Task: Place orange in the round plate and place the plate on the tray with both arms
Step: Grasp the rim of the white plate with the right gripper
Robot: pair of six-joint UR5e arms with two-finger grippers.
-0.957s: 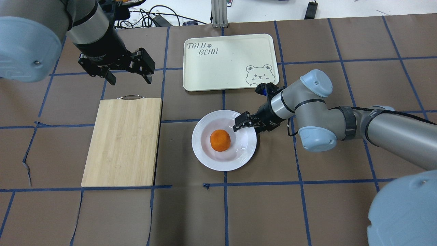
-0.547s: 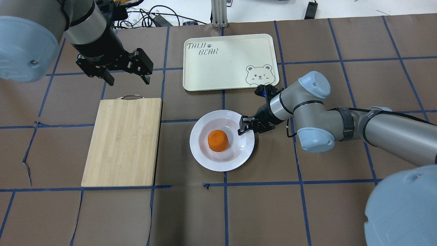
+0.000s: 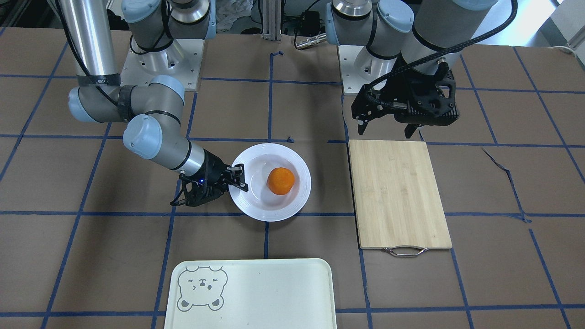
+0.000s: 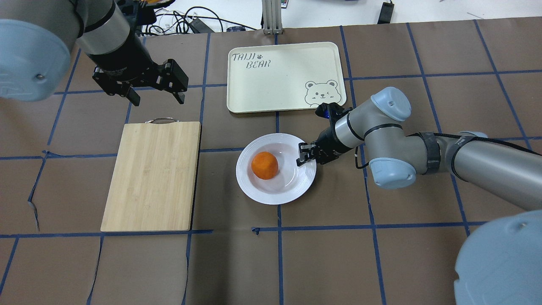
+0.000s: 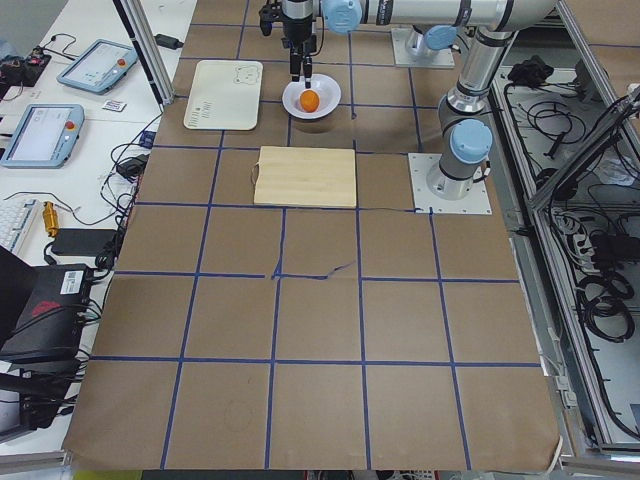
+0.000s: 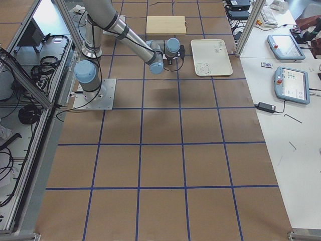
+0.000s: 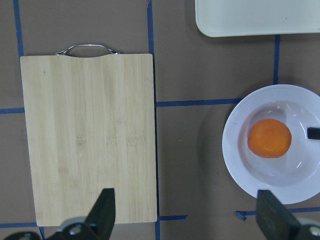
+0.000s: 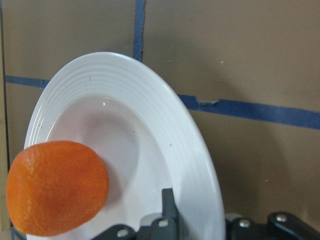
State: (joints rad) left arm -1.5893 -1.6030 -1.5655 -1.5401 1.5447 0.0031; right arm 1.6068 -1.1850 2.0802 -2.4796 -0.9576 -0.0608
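grip first: your right gripper (image 4: 301, 154) is closed down on the near-right rim of the round plate (image 4: 254, 191). the right wrist view shows one finger lying on top of the rim and the other tucked beneath it, so you have the plate pinched by its edge. inside it, the orange (image 4: 264, 165) sits in the sunken centre, on the side away from the fingers and not touching them, so the first half of the job looks done. the plate is over the brown table (image 4: 381, 254), near the tray (image 4: 279, 76) but clear of its edge. i cannot tell whether its far side is off the surface or resting. what remains is the carry onto the tray, which lies bare beyond the plate. your left gripper (image 4: 159, 101) hangs with its fingers spread wide and nothing between them, past the handle end of the wooden cutting board (image 4: 152, 176) and well apart from the plate, so it has no share in the hold. a one-sided pinch leaves the plate free to tip and the orange free to roll.
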